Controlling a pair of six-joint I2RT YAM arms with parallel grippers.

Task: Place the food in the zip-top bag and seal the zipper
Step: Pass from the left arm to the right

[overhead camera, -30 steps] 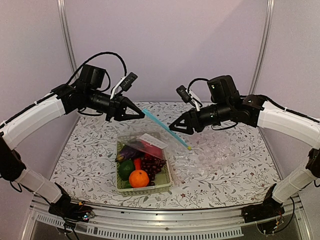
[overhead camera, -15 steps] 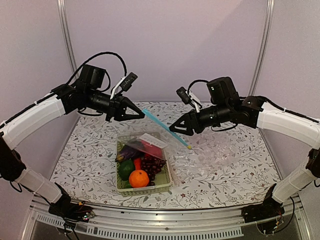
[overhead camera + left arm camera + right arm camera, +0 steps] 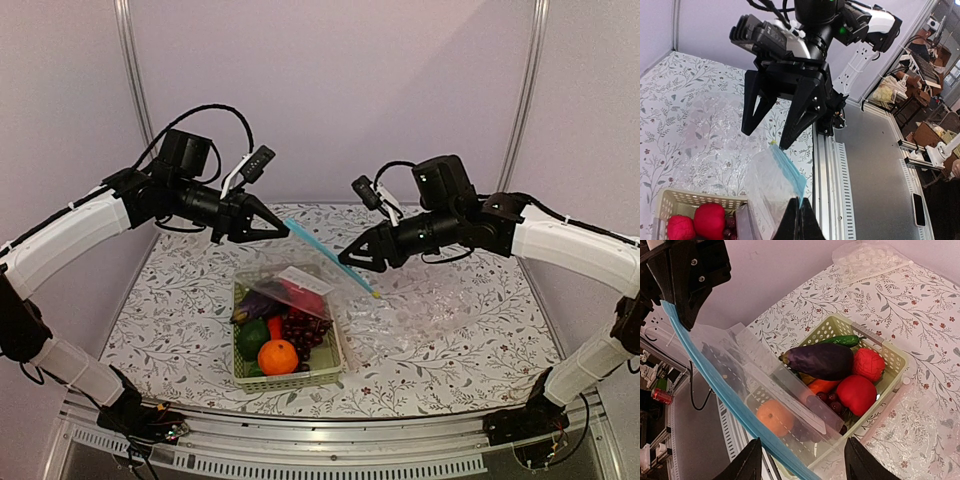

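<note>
Nearest, toward 7 o'clock from the middle of the table [image 3: 180, 300], the pale green mesh basket [image 3: 290, 378] holds the food, including an orange [image 3: 277, 356] and an eggplant [image 3: 819, 361]. None is bagged yet. Just beyond, the zip-top bag [image 3: 300, 283] hangs mouth-up over the basket's far half. Its long axis is the zipper [image 3: 312, 242], slanting from a raised 10 o'clock end down toward 4 o'clock. The left gripper [image 3: 283, 228] is clamped on that 10 o'clock end. The right gripper [image 3: 345, 257] has its fingers apart around the strip; whether they touch it I cannot tell. The step looks like taking a second hold. It should close on one lip only, then pull gently so the mouth gapes.
</note>
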